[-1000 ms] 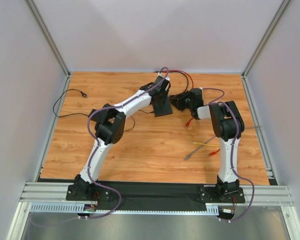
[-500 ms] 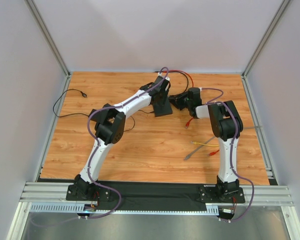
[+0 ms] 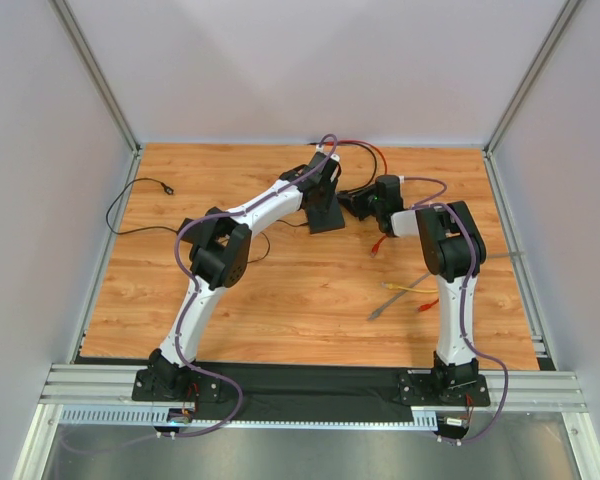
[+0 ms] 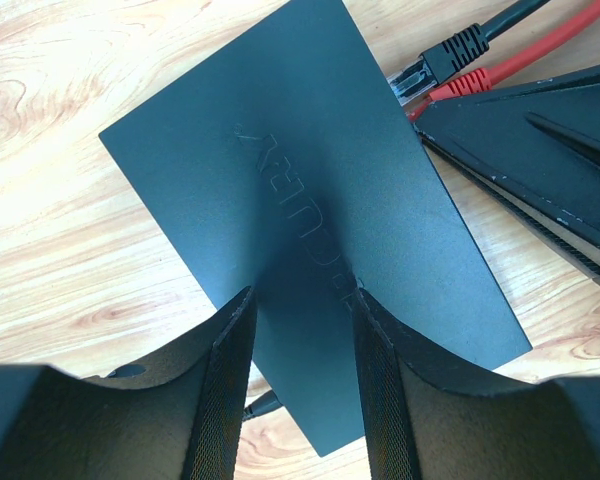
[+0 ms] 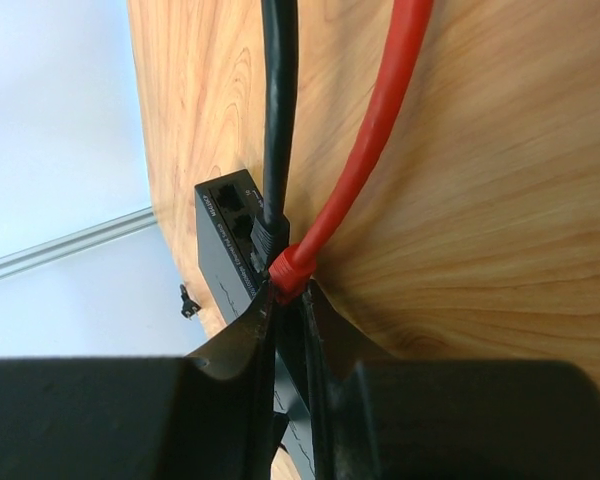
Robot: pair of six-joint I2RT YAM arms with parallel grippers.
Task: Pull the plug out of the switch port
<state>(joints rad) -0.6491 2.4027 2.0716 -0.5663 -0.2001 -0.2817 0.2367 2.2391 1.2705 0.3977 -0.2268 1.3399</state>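
Note:
The switch [image 3: 326, 217] is a flat black box on the wooden table, and it also shows in the left wrist view [image 4: 300, 200] and in the right wrist view [image 5: 220, 262]. My left gripper [image 4: 300, 375] is open, its fingertips resting on the switch's top face. A red plug [image 5: 292, 268] on a red cable [image 3: 371, 151] sits at a socket of the switch, beside a black plug [image 5: 268, 235]. My right gripper [image 5: 290, 300] is shut on the red plug, at the switch's right side [image 3: 357, 205]. Both plugs show in the left wrist view: red [image 4: 450, 90], black [image 4: 445, 55].
Loose cables lie to the right front: a yellow one [image 3: 410, 288], a grey one [image 3: 380, 308] and red-tipped ends [image 3: 378, 243]. A thin black cable [image 3: 140, 200] runs off the left side. Enclosure walls stand on three sides.
My right gripper has edged slightly left, closer against the switch. The left arm and the switch have not visibly moved.

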